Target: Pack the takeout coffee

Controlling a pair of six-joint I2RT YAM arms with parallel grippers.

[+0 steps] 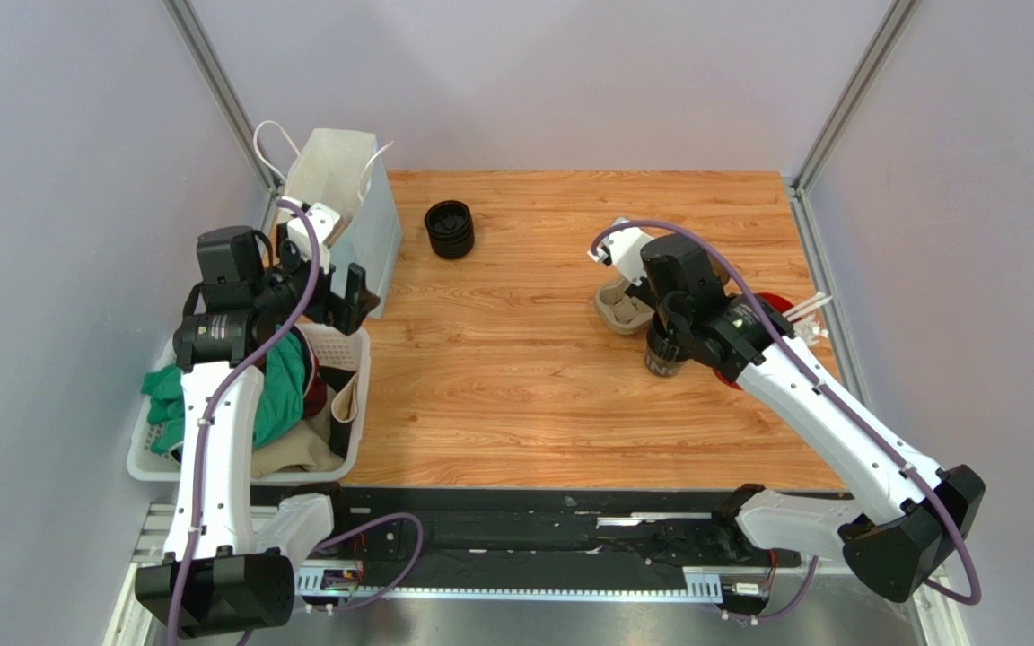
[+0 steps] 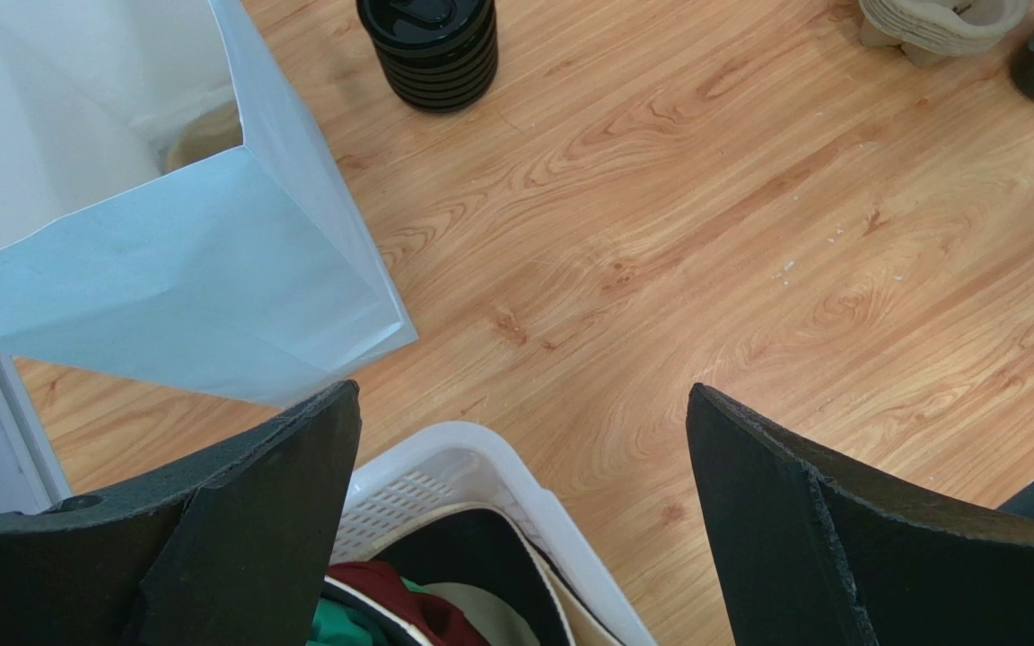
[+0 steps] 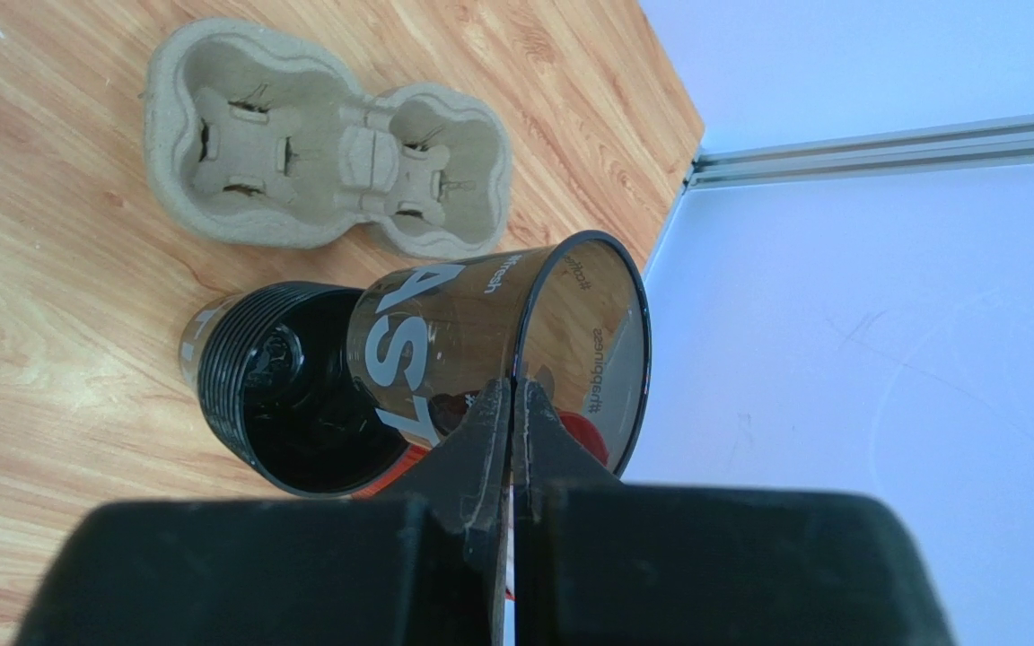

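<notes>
While right pincer (image 3: 512, 399) clamps printed cup (image 3: 462, 330) at rim | left pincer (image 2: 523, 404) released above clothes basket (image 2: 462, 455) | coffee (image 2: 431, 47) not yet lidded

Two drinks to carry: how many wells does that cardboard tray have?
2. The cardboard tray has one well at the end away from the lettered cup that the right gripper pinches, and a second well at the end nearer it. Both look empty.

The left gripper (image 2: 523, 404), fingers wide apart, hangs above a white basket (image 2: 469, 464), a paper bag (image 2: 212, 269) at left, a black cup (image 2: 431, 47) and tray (image 2: 941, 24) beyond.
</notes>
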